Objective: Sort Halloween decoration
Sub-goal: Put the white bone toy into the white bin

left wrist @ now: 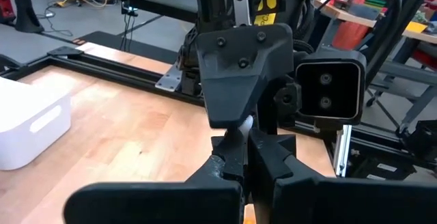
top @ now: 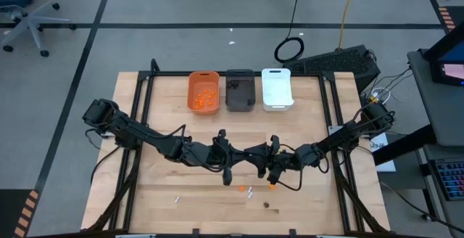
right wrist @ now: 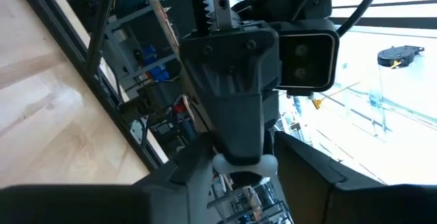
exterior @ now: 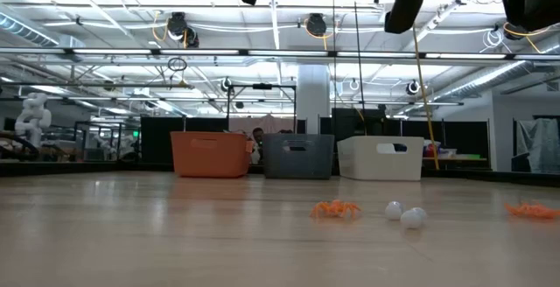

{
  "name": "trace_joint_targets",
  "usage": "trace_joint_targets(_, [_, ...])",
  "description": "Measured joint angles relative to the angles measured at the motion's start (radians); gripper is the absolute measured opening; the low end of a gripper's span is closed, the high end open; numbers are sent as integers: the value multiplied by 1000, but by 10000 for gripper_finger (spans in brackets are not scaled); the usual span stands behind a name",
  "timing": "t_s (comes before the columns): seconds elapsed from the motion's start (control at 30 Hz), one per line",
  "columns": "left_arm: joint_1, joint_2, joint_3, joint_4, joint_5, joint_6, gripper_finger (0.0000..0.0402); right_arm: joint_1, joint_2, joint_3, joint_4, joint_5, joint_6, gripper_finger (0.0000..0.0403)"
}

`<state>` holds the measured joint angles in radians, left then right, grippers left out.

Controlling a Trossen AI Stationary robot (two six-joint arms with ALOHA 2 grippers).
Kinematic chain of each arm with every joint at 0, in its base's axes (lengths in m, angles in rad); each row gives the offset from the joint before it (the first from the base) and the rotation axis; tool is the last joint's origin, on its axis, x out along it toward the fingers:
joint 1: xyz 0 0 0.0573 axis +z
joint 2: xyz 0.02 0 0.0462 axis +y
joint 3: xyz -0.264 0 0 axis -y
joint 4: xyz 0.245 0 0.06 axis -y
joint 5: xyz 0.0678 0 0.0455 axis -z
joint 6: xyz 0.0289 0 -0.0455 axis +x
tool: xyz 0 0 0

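White stick (right wrist: 244,163) between both grippers' fingers (right wrist: 225,101), mid-table.

No legible text, label, brand, number or sign except the print on a white sheet right of the table: none on the bins, the table, the arms or the room beyond

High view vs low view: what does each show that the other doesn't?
High view only: both arms meeting mid-table, the left gripper and right gripper close together, orange pieces inside the orange bin, and a white stick near the front edge. Low view only: the room beyond the table and the knobbed ends of small white bones. Both: orange, grey bin and white bin in a row, loose orange pieces on the table.
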<state>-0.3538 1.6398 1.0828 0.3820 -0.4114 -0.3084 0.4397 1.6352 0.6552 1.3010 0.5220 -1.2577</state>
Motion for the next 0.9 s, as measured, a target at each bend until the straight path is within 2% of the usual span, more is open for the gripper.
trace_joint_targets(0.3, [0,0,0,-11,1,-2,1,0,0,0,-27,0,9,79])
trace_joint_targets(0.53, [0,0,0,-14,6,-46,5,0,0,0,-28,0,43,81])
trace_joint_targets(0.77, [-7,-7,0,-64,11,-51,85,2,0,0,-52,5,74,75])
trace_joint_targets(0.9, [-19,-57,0,-168,-15,-51,129,8,0,1,-40,7,71,78])
